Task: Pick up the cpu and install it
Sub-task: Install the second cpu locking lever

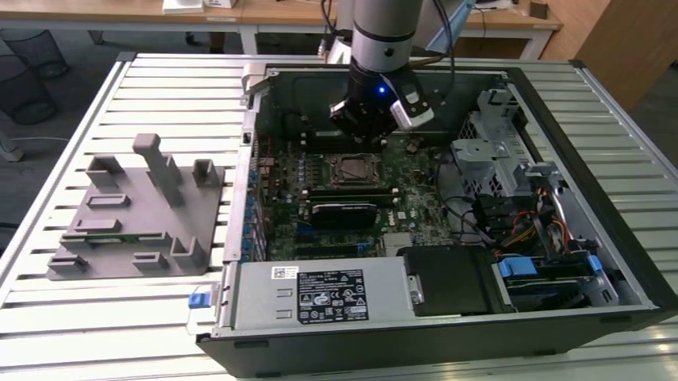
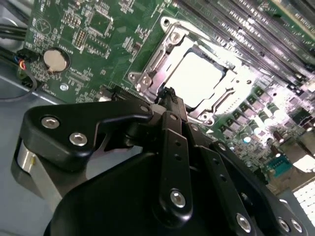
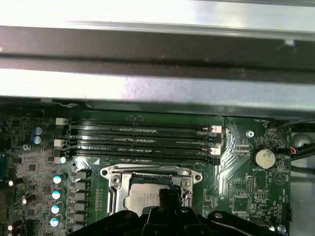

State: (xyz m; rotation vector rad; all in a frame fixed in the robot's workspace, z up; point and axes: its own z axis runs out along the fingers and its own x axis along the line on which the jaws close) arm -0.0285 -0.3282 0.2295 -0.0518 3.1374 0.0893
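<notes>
Hovering just above the socket (image 1: 351, 168) in the middle of the motherboard (image 2: 88, 34), my gripper (image 2: 170, 101) had its fingertips drawn close together over the socket's near edge; they pinched nothing.

The cpu (image 2: 197, 78) lay flat inside the socket's metal frame, and in the first wrist view the cpu (image 3: 145, 199) sat square within that frame, beside the row of memory slots (image 3: 142, 140); I judged it already seated, though the frame looked not yet clamped over it.

I judged it a light, stiff little plate, smooth and rather slippery on its metal top, and fragile underneath, where the contacts would take no scraping or tilt; the sound place to grasp it was by two opposite edges, held level, never by the faces.

It looked square and thin, its top a pale silver-white that glared under the light, far smaller than the grey fixture (image 1: 132, 214) standing outside the case, well away from the socket.
</notes>
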